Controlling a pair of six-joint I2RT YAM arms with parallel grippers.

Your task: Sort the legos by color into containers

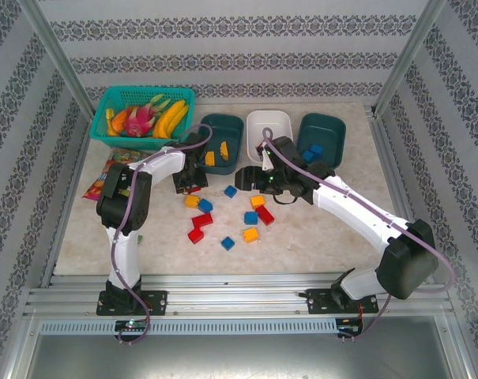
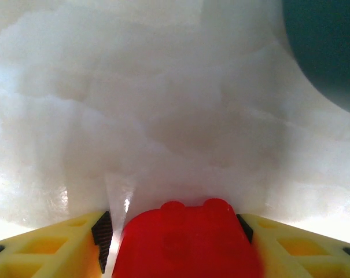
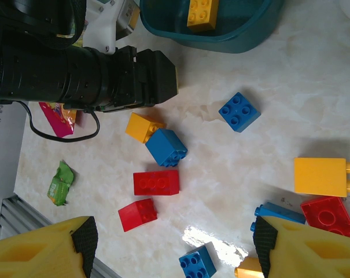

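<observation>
My left gripper (image 1: 188,184) is closing on a red lego (image 2: 186,240), low over the table beside the left dark teal tub (image 1: 223,134), which holds yellow legos (image 1: 210,158). The tub's edge (image 2: 328,46) shows at top right in the left wrist view. My right gripper (image 3: 175,243) is open over the loose legos, its jaws wide apart with nothing between them. Below it lie a red lego (image 3: 156,182), a blue lego (image 3: 166,146) and two yellow legos (image 3: 143,126). The white tub (image 1: 269,128) is in the middle. The right teal tub (image 1: 321,136) holds blue legos (image 1: 312,151).
A bright teal mesh basket (image 1: 116,134) of toy fruit stands at the back left, with a snack bag (image 1: 100,180) in front of it. The left arm (image 3: 82,75) lies close to my right gripper. More loose legos (image 1: 250,226) are scattered mid-table.
</observation>
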